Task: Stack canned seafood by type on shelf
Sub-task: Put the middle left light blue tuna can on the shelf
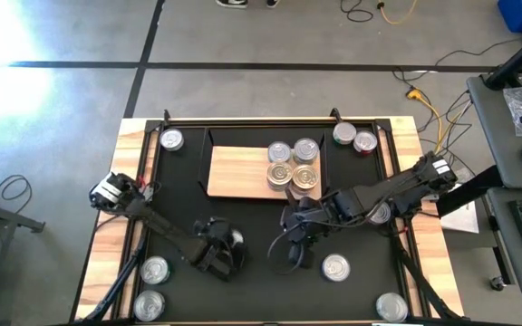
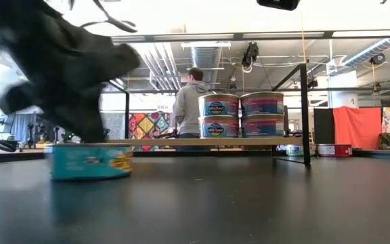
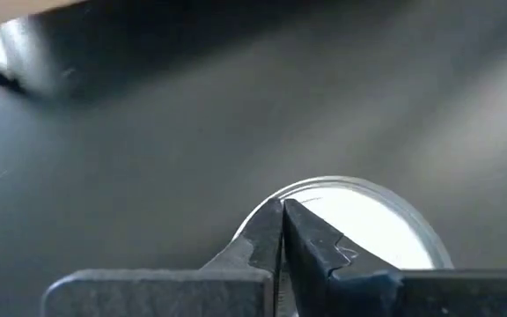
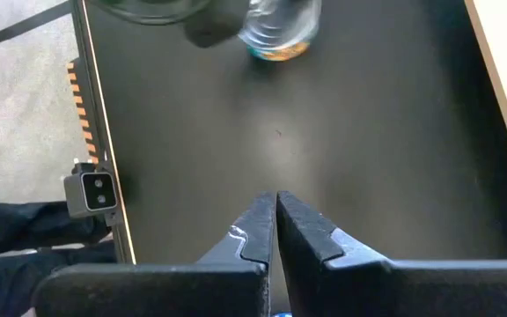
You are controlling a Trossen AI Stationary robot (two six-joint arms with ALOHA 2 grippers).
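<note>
A light-wood shelf (image 1: 238, 172) lies on the black mat (image 1: 252, 226); several cans (image 1: 293, 165) stand on its right end, stacked two high (image 2: 240, 115). My left gripper (image 1: 226, 245) is shut and points steeply down over a teal-sided can with a silver top (image 3: 363, 224), which stands alone on the mat (image 2: 90, 161). My right gripper (image 1: 295, 246) hangs shut above the bare mat to the right of that can, nothing between its fingers (image 4: 276, 201). My left gripper's shut fingertips (image 3: 282, 208) stand over the edge of the can's silver top (image 3: 324, 189), coming from above at a slant. In the low view the blurred gripper (image 2: 87, 129) reaches down to the can's top, but whether it touches I cannot tell.
Loose cans stand around the mat: far left (image 1: 172, 139), two at far right (image 1: 354, 138), two at near left (image 1: 152, 285), near middle (image 1: 335, 266), near right (image 1: 391, 306). A person (image 2: 191, 102) stands in the room beyond the table.
</note>
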